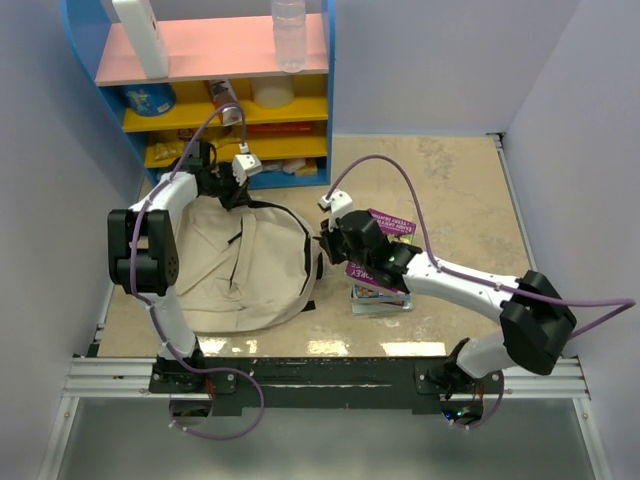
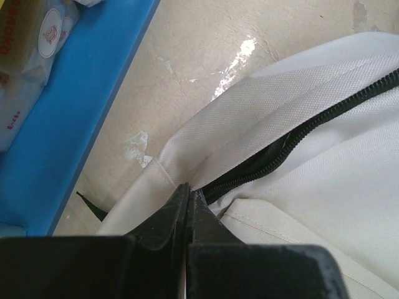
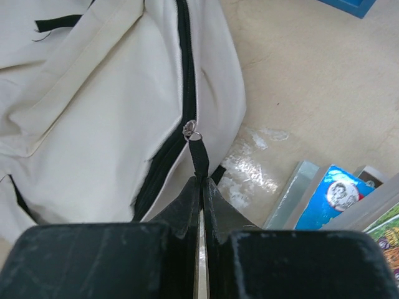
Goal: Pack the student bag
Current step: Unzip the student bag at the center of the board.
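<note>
Bag: student bag (image 1: pixel 245 265), cream fabric, black trim, lying flat on my left side.
Zipper: zipper (image 3: pixel 184 68) partly open, dark gap showing.
Pull: zipper pull (image 3: pixel 198 156) drawn taut toward me.

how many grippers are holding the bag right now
2. The left gripper pinches the bag fabric by the zipper's end; the right gripper pinches the zipper pull on the bag's right side.

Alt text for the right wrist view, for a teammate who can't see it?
The right gripper is shut on the black zipper pull of the beige student bag, whose zipper gapes open below the slider. Books lie on the table at lower right.
</note>
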Controlling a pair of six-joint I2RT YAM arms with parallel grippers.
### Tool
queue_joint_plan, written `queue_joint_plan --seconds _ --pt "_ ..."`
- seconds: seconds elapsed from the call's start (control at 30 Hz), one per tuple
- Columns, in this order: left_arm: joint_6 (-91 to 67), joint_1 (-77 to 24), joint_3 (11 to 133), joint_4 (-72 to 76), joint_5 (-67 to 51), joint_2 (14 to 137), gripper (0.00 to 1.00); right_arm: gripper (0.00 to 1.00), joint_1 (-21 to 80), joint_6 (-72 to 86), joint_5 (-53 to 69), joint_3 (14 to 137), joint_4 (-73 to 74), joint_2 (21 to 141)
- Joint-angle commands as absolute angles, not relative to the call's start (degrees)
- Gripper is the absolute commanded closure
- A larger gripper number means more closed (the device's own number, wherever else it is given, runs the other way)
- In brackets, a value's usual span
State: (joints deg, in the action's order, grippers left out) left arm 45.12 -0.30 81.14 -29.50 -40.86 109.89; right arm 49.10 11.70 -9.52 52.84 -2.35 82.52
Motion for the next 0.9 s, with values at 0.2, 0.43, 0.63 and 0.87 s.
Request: queue_joint_plan --seconds 0.2,0.43,0.63,0.87 --pt "45.8 1.3 84.8 -35.5 -44.9 103.9 0.38 1.00 53.1 18.9 -13.7 49.8 -1.3 80.8" --pt "65.6 -1.6 89.5 -55.9 -62.4 100.7 0.11 1.00 53.1 18.2 -16.7 52.8 -1.1 82.0" --pt "81.4 -13.6 89.2 -59.5 -57.1 106.2 0.07 1.00 53.1 18.1 -17.5 53.1 -1.4 80.9" --pt "92.4 -16.1 102.3 -68.7 -59.4 118.3 0.08 1.00 53.1 17.9 -17.8 52.9 -1.8 79.3"
